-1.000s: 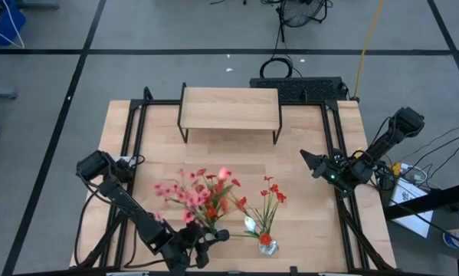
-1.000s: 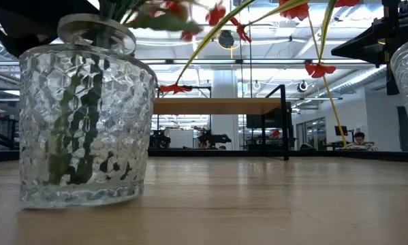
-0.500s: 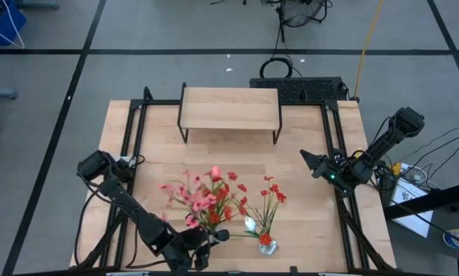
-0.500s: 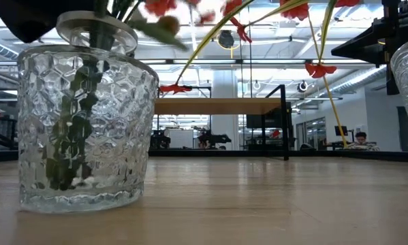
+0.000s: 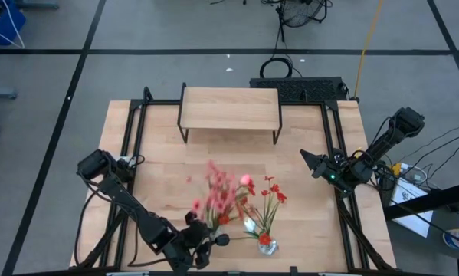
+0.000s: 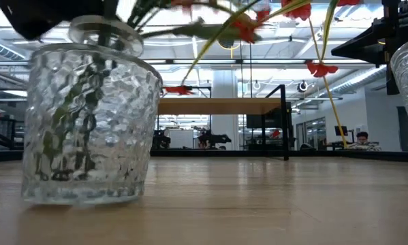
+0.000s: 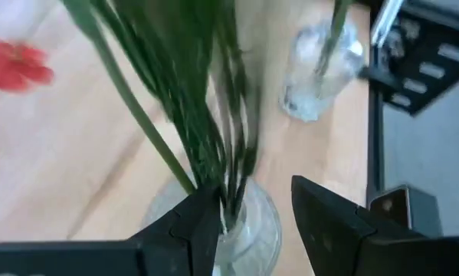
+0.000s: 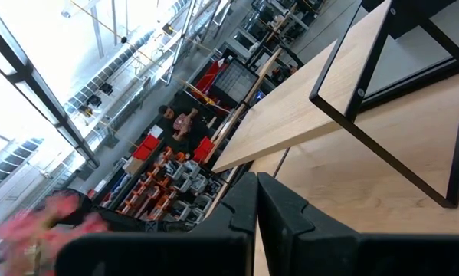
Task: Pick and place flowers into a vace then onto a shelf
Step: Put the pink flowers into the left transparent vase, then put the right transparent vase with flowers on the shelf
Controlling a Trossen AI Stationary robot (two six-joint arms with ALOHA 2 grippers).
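A wooden counter is seen from straight above, with two dark robot arms at its sides. The left gripper is at the near edge, at about 7 o'clock from the counter's middle. Its fingers are parted in the left wrist view, with a bunch of green stalks and the mouth of a textured glass vase between them; whether the stalks are pinched cannot be told. The flowers, red and pink, are fanned out from that vase toward 12 o'clock, so their long axis is tilted away from the fingers toward the shelf. A second vase with red stems is stood just beside, at 3 o'clock from the left gripper. The shelf is set well apart at 12 o'clock, across bare counter. The right gripper is held idle at 3 o'clock near the counter's edge, its fingers pressed together and empty. The left arm is judged the nearer to the bunch, and any carry is judged to run toward 12 o'clock.
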